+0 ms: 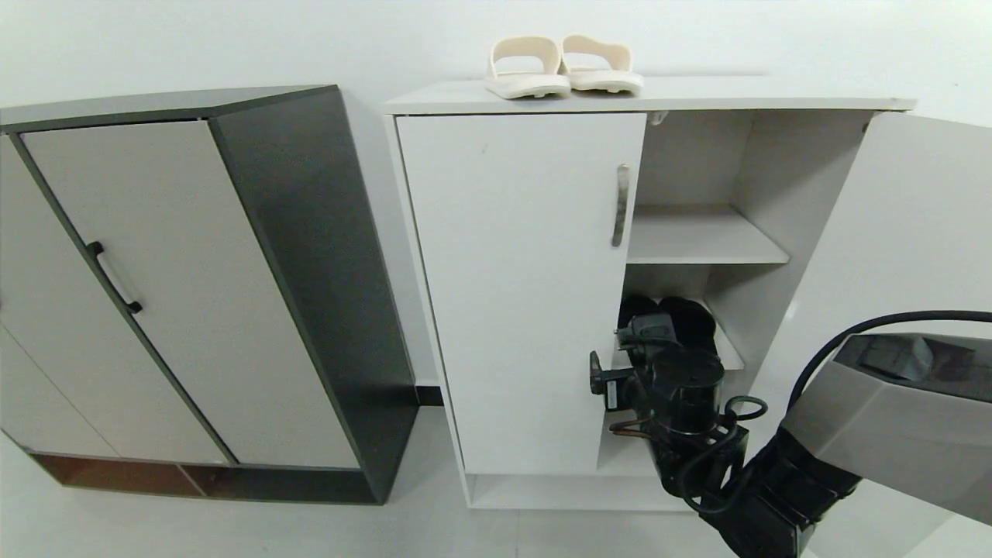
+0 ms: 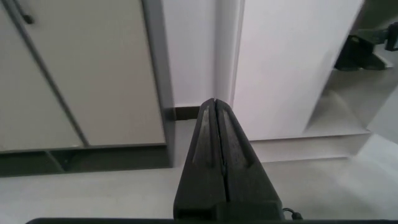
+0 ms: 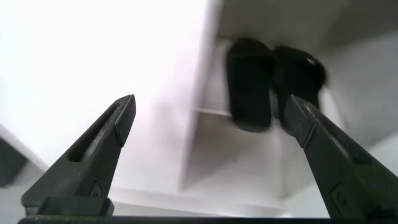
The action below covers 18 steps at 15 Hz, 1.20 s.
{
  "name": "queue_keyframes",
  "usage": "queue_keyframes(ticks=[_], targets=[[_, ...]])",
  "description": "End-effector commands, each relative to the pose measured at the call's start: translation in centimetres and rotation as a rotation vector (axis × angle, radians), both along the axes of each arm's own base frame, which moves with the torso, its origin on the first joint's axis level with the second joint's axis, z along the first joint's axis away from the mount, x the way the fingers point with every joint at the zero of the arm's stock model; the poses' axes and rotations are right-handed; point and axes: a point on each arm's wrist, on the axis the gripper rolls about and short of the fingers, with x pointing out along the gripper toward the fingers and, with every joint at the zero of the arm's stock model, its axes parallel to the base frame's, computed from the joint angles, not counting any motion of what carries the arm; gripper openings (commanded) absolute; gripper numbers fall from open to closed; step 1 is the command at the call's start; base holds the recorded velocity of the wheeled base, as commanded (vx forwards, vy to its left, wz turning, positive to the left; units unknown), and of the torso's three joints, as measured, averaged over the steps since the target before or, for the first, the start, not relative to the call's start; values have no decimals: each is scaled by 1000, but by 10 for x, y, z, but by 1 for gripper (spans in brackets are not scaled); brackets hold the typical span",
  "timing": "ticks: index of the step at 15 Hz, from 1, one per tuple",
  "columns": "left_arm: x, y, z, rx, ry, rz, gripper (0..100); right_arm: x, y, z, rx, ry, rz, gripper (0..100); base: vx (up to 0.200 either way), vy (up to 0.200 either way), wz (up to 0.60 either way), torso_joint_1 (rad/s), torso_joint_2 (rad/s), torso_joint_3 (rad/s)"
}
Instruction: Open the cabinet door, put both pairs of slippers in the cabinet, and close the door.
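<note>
My right gripper (image 3: pixel 210 102) hung spread and empty before the black slippers (image 3: pixel 252 84), which lay on the cabinet's (image 1: pixel 519 310) middle shelf. My left gripper (image 2: pixel 215 107) was pinched closed. I judged one pair stowed; next came lifting the cream slippers (image 1: pixel 562 68) from the cabinet top's front edge.

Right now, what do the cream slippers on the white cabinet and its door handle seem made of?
Cream slippers: probably moulded foam or rubber, matte; thick one-piece soles and straps. Slim door handle: likely brushed metal, with a dull silver sheen.

Cream slippers (image 1: pixel 542 77), apparently black slippers (image 1: pixel 690 322)
</note>
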Motion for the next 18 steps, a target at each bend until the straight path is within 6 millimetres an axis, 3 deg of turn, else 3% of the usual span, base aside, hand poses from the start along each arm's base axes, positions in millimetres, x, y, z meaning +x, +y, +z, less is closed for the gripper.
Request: queue_keyframes(ticks=[1, 18], targets=[[0, 0, 0, 0, 2, -1, 0, -1, -1, -2, -3, 3, -1, 100, 0, 0, 0, 0, 0, 0], [0, 0, 0, -2, 2, 1, 0, -2, -1, -3, -4, 4, 0, 100, 0, 0, 0, 0, 0, 0]])
